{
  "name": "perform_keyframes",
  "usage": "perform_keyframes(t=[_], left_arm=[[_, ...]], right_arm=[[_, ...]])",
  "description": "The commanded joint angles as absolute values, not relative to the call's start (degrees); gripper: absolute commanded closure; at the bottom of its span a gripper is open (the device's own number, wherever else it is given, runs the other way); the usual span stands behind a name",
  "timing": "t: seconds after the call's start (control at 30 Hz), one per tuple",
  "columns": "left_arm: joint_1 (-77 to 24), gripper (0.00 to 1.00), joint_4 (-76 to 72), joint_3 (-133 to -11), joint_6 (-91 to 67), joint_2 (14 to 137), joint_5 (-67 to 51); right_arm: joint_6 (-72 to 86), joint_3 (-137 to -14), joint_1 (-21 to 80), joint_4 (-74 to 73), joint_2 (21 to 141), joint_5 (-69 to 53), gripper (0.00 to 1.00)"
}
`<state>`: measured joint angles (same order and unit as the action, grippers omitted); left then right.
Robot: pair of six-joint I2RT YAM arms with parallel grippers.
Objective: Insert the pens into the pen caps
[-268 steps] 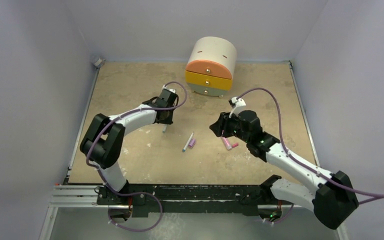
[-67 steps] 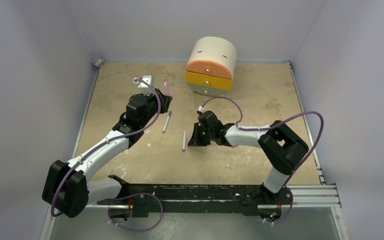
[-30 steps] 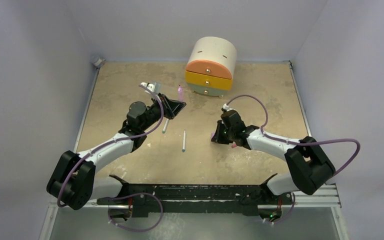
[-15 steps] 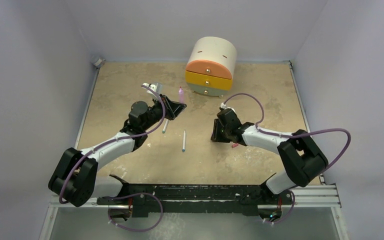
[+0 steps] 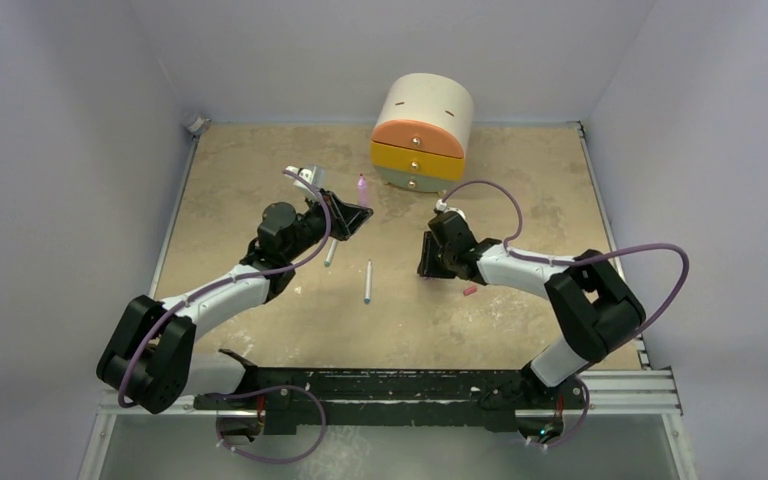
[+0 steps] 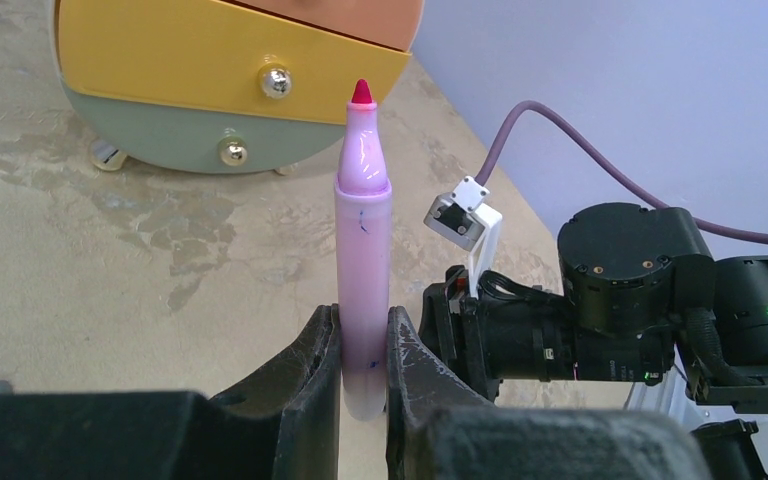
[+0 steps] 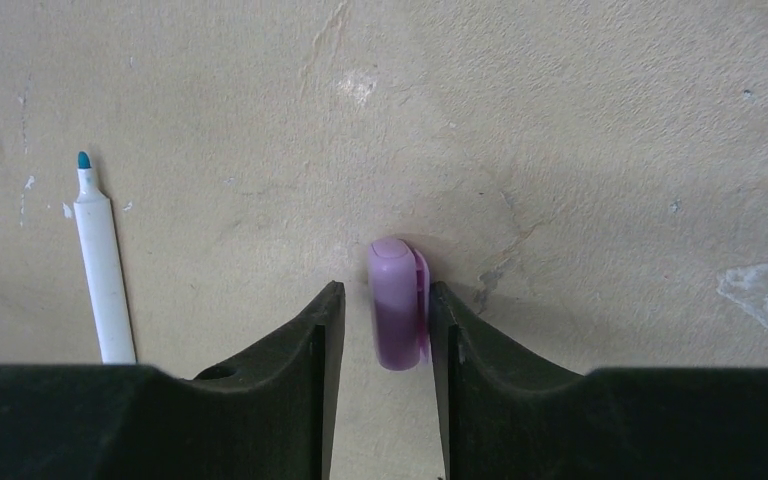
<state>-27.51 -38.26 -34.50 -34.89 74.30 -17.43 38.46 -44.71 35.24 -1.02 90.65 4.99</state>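
My left gripper point(image 5: 356, 214) is shut on the thick pink pen point(image 5: 362, 187) and holds it upright above the table, red tip up; the left wrist view shows the pen point(image 6: 363, 250) clamped between the fingers point(image 6: 315, 365). My right gripper point(image 5: 427, 264) is low over the table, jaws open around the purple cap point(image 7: 397, 305), which lies between the fingers with a gap on its left side. Two white pens point(image 5: 332, 250) point(image 5: 368, 282) lie on the table between the arms. One of them, with a teal tip point(image 7: 100, 270), shows in the right wrist view. A reddish-pink cap point(image 5: 469, 291) lies beside the right arm. The dark grey cap is out of view.
A rounded drawer unit point(image 5: 422, 130) with orange, yellow and pale green drawers stands at the back centre; it also shows in the left wrist view point(image 6: 210, 70). Walls enclose the tan table point(image 5: 520, 180) on three sides.
My right gripper has shifted a little left and back, settling over the purple cap, and the reddish-pink cap now shows beside the arm. My left gripper holds the pink pen still.
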Motion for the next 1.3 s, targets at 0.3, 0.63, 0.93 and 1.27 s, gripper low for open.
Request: perform_keyframes(t=[0.3,0.63,0.93,1.27], left_arm=[[-27.51,1.00,-41.04,-35.46,-34.28,73.91,-19.10],[-30.79,1.00,-71.29,-33.61,-50.99,82.00,-35.35],[-37.39,1.00,-93.10,-34.77,-60.34,89.57,-41.70],[-38.14,1.00,-98.55,-38.85,-65.62,94.38,-45.80]], right_arm=[[36.18,-44.44,35.28,-4.39,91.83,3.86,1.00],[28.89,-51.21,30.31,3.50,73.75,-0.85,1.00],[32.22,-54.35,21.05,18.41,66.97,-20.34,1.00],[42.28,-43.66,18.21,47.11,61.56,-37.61,1.00]])
